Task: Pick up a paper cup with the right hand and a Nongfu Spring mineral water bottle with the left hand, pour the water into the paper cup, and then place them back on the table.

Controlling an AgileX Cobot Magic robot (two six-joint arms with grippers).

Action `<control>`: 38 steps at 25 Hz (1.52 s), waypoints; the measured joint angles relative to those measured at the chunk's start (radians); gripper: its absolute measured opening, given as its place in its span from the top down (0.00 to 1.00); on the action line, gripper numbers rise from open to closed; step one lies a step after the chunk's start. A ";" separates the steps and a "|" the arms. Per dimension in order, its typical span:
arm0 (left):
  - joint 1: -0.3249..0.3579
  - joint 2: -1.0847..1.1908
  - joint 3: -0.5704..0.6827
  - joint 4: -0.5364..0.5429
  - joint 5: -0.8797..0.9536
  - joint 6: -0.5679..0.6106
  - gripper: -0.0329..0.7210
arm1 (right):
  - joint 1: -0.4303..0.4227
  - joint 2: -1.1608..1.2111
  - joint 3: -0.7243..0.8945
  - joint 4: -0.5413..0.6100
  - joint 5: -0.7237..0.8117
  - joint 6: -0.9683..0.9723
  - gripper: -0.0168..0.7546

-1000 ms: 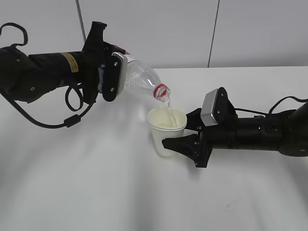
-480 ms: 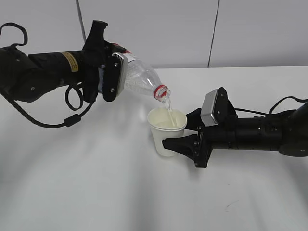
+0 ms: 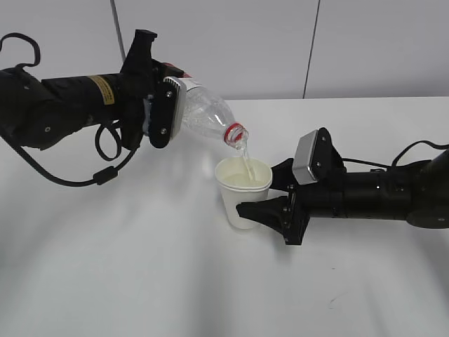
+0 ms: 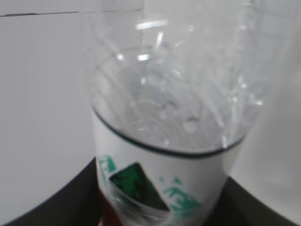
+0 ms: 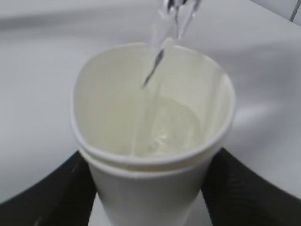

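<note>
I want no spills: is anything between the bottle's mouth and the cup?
Nothing visible. The bottle, tilted in the left gripper, has its mouth just above the cup, held by the right gripper. Only the water bridges the gap, falling inside the rim.

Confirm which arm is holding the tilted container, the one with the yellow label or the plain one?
The left hand, the arm with the yellow label: it holds the bottle tipped mouth-down. The right hand, unlabelled, holds the paper cup upright.
</note>
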 joint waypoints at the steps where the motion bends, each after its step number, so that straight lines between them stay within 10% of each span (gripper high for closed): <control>1: 0.000 0.000 0.000 0.000 0.000 0.000 0.47 | 0.000 0.000 0.000 0.000 0.000 0.000 0.35; 22: -0.001 0.005 -0.002 -0.152 0.001 -0.094 0.47 | 0.000 0.000 0.000 0.145 0.002 -0.098 0.35; 38: -0.009 0.012 0.031 -0.164 -0.088 -0.991 0.47 | 0.000 0.000 0.000 0.465 -0.065 -0.172 0.35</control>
